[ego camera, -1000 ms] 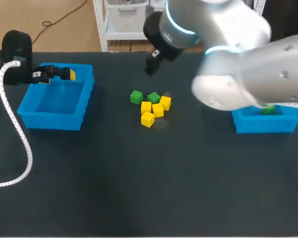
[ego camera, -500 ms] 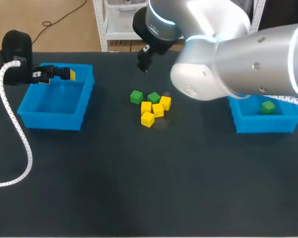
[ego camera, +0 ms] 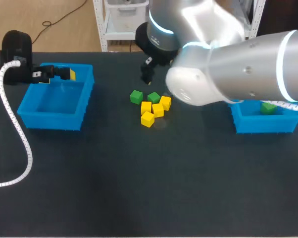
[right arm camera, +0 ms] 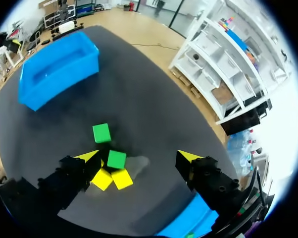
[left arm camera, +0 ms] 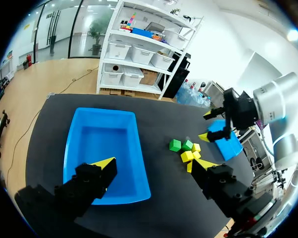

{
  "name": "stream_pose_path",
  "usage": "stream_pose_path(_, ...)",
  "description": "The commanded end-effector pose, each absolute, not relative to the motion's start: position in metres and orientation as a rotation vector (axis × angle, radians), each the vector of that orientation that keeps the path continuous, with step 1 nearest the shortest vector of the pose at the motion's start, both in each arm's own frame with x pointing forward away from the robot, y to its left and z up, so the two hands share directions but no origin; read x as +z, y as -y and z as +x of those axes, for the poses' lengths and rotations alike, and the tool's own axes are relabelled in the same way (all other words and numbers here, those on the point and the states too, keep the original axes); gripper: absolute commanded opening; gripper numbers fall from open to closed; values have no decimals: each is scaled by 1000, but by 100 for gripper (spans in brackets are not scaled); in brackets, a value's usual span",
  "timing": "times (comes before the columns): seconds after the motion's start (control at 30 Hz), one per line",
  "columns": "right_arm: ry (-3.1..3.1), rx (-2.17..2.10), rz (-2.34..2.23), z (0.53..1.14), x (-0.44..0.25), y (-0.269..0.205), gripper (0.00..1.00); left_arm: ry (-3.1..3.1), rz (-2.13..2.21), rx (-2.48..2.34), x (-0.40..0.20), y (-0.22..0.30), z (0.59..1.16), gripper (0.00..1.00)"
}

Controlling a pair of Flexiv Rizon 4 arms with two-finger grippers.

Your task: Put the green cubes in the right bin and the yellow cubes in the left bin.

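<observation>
- Wide-open right pincer point(right arm camera: 138, 154), nothing held; it hangs over the loose cluster of cubes at mid-table.
- One green cube point(right arm camera: 116, 159) lies below the gap between its fingers, nearer one finger than the other, untouched. The second green cube point(right arm camera: 101, 133) sits just ahead of it, apart.
- Two yellow cubes point(right arm camera: 102, 179) show under this pincer, back toward the wrist, tight against the green cube. From the head view we count four in the cluster.
- The left pincer point(left arm camera: 154, 162) is likewise spread wide and empty, hovering above the left bin point(left arm camera: 104, 144). The bin floor beneath its fingers shows no cube.
- The right bin point(ego camera: 263, 124) stands well apart from the right pincer, off behind its wrist. It holds the binned green cube point(ego camera: 268, 106).
- Progress, as we read it: one green sorted; two greens and four yellows left on the table point(ego camera: 139, 188); no yellow delivered. Early days.
- Cubes: small, crisp-edged, flat matte colour. Painted wood or hard plastic, we cannot tell which.
- Bins: rectangular, open-topped, bright blue, smooth walls with a slight sheen; moulded plastic by the look.
- Table surface: dark, matte, even.
- Fingers: black, with yellow wedge tips.
</observation>
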State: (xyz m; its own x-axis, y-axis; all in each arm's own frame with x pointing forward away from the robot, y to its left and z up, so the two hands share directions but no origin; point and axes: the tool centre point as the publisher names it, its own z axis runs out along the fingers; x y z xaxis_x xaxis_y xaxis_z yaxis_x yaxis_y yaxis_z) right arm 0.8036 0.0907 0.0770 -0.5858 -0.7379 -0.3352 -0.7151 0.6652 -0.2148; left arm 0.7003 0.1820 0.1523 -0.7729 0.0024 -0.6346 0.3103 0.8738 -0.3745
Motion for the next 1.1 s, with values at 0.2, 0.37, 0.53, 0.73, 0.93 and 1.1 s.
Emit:
stream_pose_path(0.2,-2557,-28,-1267,827,51,-129,100,-2386,226,-621,152,-182,701,100)
stream_pose_path(0.37,-2562,5,-1314,822,44,-142,100,-2386,226,-621,152,-182,701,100)
stream_pose_path(0.53,-2564,12,-1356,813,38,-150,100,-2386,226,-621,152,-182,701,100)
stream_pose_path(0.73,-2586,-9,-1392,807,21,-152,100,-2386,226,-621,152,-182,701,100)
stream_pose_path(0.93,-2614,-25,-1416,804,5,-151,100,-2386,226,-621,152,-182,701,100)
stream_pose_path(1.1,-2643,-47,-1430,802,-9,-149,100,-2386,226,-621,152,-182,701,100)
